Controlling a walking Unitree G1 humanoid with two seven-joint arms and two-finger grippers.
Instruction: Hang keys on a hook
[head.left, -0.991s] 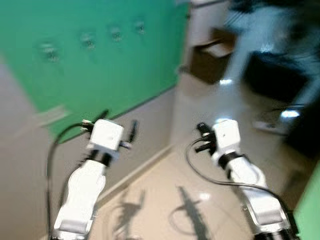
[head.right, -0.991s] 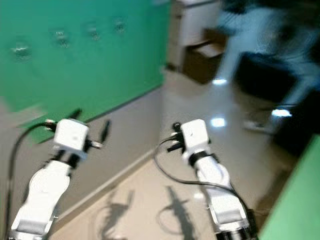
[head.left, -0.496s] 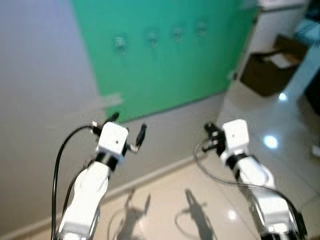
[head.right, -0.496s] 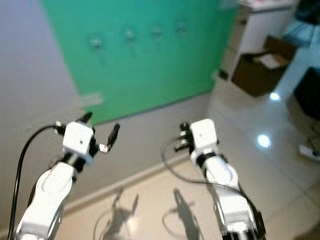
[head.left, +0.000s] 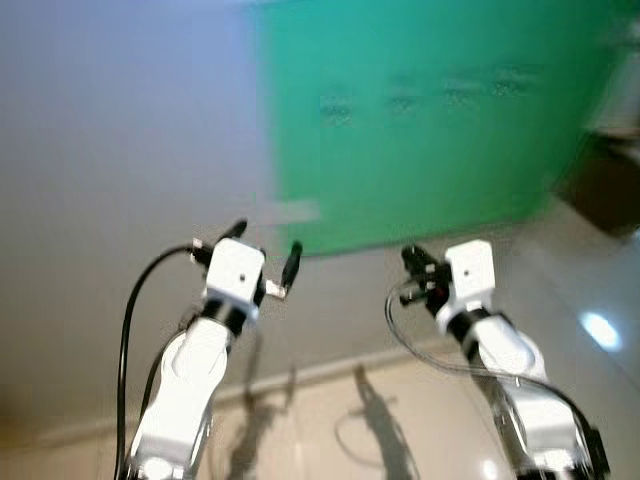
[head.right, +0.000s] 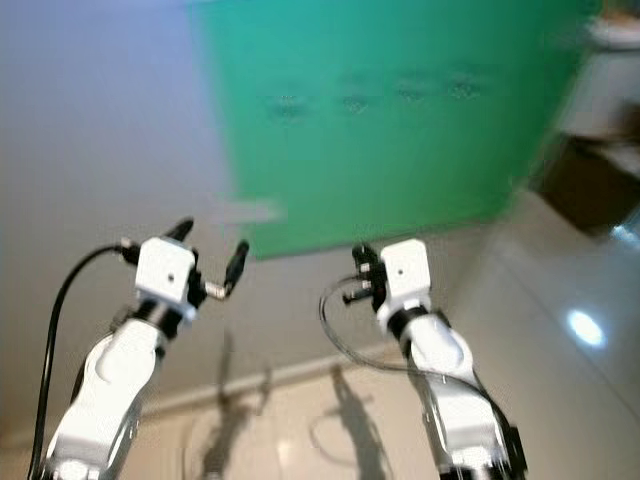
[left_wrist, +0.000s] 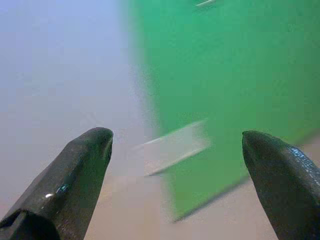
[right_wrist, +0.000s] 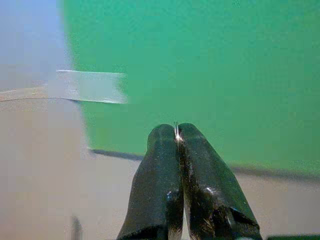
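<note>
Camera has swung left, centring the green panel (head.left: 430, 120); hooks (head.right: 350, 102) blur high on it; left pincer (left_wrist: 175, 165) gapes wide; right pincer (right_wrist: 176, 131) pinches a glinting sliver, perhaps keys; blur risks misjudged reach.

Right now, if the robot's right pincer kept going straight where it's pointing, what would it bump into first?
Probably the green panel on the wall. The right pincer, fingers pressed together, aims at its lower part, with nothing in between. The blur makes the gap hard to judge.
</note>
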